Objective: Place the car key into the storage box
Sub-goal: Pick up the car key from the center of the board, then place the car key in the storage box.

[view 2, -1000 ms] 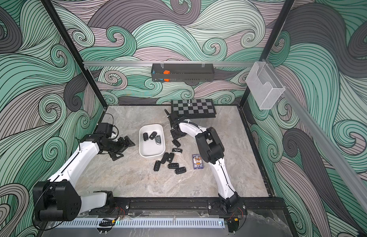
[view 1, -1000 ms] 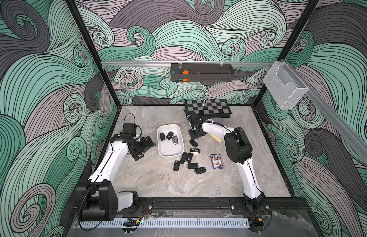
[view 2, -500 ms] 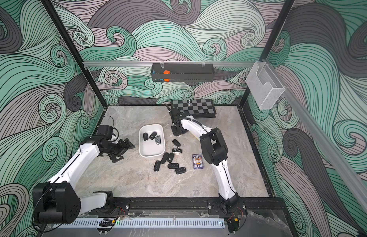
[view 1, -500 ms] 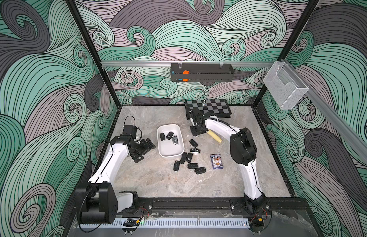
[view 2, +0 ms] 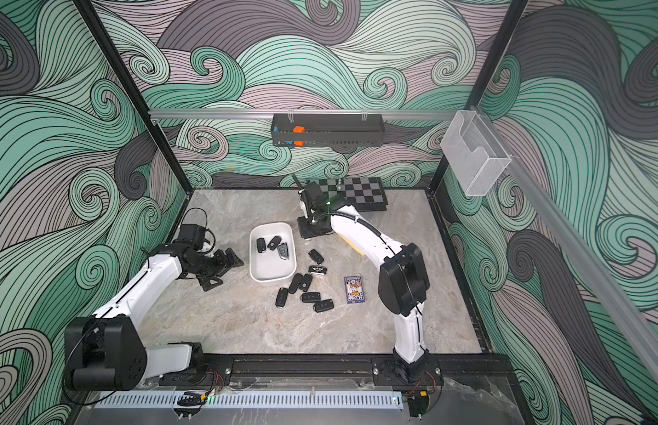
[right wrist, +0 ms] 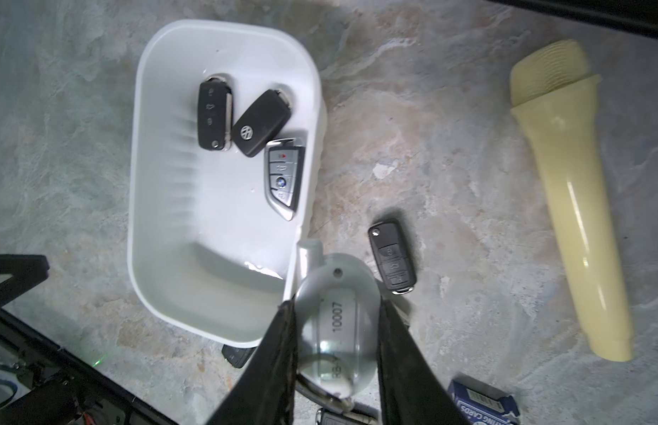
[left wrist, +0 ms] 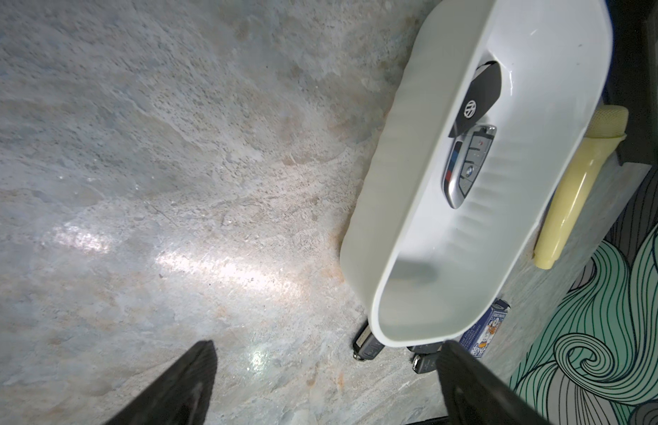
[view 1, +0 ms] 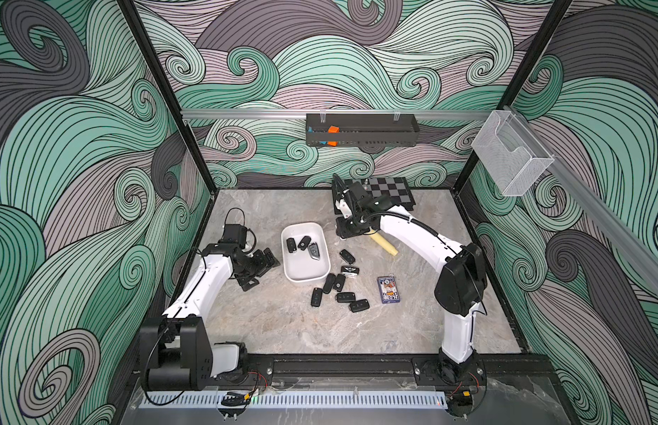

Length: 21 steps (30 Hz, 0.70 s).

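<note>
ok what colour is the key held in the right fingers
Pale silver-grey key, with a printed number label on it; it shows best in the right wrist view.

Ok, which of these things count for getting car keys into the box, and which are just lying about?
In the job: white box; three keys already in it; silver key held by the right fingers; loose keys outside it.
Just lying about: cream flashlight; deck of cards; chessboard; black wall tray; clear mesh holder.
</note>
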Available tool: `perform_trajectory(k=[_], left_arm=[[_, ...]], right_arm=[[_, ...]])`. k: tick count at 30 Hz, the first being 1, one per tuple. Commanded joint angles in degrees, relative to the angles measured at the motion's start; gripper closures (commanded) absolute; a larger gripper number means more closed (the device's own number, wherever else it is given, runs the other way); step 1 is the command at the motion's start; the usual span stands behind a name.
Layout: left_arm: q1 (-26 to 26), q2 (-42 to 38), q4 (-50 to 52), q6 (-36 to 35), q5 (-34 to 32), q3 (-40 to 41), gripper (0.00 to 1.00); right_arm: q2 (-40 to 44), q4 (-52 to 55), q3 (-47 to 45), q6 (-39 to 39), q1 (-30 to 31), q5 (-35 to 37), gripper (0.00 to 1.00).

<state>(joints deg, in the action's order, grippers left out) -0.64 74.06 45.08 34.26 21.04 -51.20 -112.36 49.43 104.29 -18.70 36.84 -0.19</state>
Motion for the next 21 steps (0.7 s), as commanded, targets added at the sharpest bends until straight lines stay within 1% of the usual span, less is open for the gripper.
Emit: perform_trajectory(k=[1, 7, 11, 16, 21], left_arm=[[-0.15, 0.81, -0.78, -1.43, -0.03, -0.69, 0.05], [-0.28, 0.35, 0.03, -2.43, -0.34, -0.39, 0.05], [-0.58, -0.14, 1.55, -2.98, -1.88, -0.13, 0.01], [-1.27, -1.69, 3.03, -3.47, -3.87, 0.09, 0.01], [-1.55, -3.03, 3.67, -4.39, -4.14, -0.04, 0.01]], right_arm=[[0.34, 0.7, 0.07, -2.68, 3.65, -2.69, 0.69], [-3.15, -0.55, 2.31, -4.47, 9.14, -1.71, 0.68], [-6.69, -0.88, 3.78, -4.98, 11.44, -0.76, 0.68], [-10.99, -0.84, 4.3, -6.12, 13.23, 0.56, 0.68], [-14.49, -0.88, 5.13, -7.04, 14.11, 1.63, 0.68]])
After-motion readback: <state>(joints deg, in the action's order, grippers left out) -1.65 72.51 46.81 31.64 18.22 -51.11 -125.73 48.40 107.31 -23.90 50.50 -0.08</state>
